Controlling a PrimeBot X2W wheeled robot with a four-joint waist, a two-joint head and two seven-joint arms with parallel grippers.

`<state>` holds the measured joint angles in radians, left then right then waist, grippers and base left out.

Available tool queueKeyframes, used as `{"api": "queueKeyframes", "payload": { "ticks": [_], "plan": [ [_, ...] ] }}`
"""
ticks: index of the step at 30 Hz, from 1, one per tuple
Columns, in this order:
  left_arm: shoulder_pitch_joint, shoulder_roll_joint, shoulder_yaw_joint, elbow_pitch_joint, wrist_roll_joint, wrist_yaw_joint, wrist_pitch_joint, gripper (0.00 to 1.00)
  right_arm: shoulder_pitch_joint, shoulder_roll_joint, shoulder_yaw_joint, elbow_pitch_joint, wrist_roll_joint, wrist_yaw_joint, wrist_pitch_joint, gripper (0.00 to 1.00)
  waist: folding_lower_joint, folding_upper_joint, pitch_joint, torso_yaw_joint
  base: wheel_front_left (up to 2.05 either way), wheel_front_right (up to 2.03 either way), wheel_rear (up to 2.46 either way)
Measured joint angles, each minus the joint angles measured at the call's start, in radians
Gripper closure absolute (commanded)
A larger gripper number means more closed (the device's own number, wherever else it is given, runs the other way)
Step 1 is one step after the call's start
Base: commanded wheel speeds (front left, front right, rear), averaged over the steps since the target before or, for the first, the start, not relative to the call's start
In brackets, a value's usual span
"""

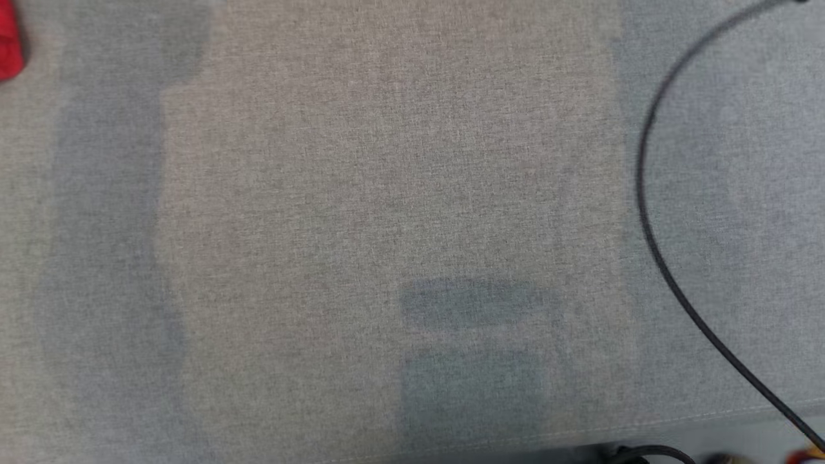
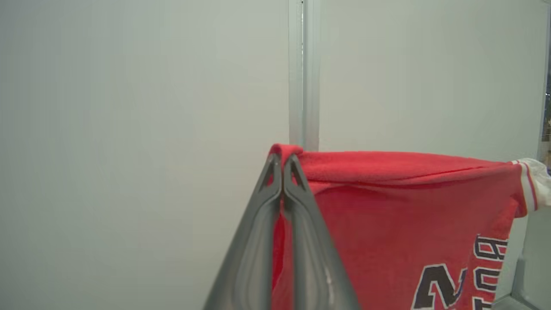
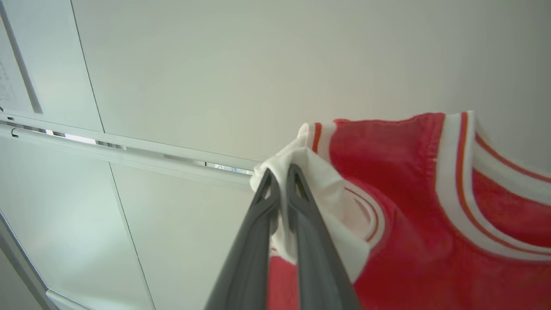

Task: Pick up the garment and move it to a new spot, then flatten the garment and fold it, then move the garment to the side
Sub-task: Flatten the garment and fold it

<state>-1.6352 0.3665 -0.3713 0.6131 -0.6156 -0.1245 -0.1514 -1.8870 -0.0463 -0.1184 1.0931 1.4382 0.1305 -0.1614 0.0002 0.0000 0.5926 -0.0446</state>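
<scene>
The garment (image 2: 400, 215) is a red jersey with white striped trim and black lettering, held up in the air and stretched between both arms. My left gripper (image 2: 282, 161) is shut on a red edge of it. In the right wrist view my right gripper (image 3: 280, 174) is shut on the white striped trim of the garment (image 3: 409, 206). A small red patch of another garment (image 1: 9, 45) shows at the top left edge of the head view, on the grey fabric surface (image 1: 387, 193).
A black cable (image 1: 651, 212) curves across the right side of the grey surface down to its front edge (image 1: 644, 428). Pale wall panels (image 2: 129, 129) stand behind the raised garment, with a vertical seam (image 2: 303, 73).
</scene>
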Motion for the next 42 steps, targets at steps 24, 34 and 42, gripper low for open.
{"api": "queueKeyframes", "payload": {
  "ticks": [24, 34, 42],
  "plan": [
    [1.187, -0.022, 0.094, -0.366, -0.13, -0.009, -0.11, 1.0, 1.453, -0.059, 0.093, -0.769, 0.276, 0.018, 0.214, 1.0, -0.0003, 0.0, -0.118, -0.029, 0.0, 0.0, 0.0],
    [1.449, -0.118, 0.145, -0.472, -0.028, -0.009, -0.109, 1.0, 1.69, -0.086, 0.071, -0.832, 0.283, 0.001, 0.228, 1.0, -0.0003, 0.0001, -0.273, -0.018, 0.0, 0.0, 0.0],
    [1.702, -0.182, 0.148, -0.533, 0.06, -0.009, -0.11, 1.0, 1.911, -0.146, 0.104, -0.968, 0.09, 0.001, 0.135, 1.0, -0.0003, 0.0001, -0.385, -0.015, 0.0, 0.0, 0.0]
  ]
}}
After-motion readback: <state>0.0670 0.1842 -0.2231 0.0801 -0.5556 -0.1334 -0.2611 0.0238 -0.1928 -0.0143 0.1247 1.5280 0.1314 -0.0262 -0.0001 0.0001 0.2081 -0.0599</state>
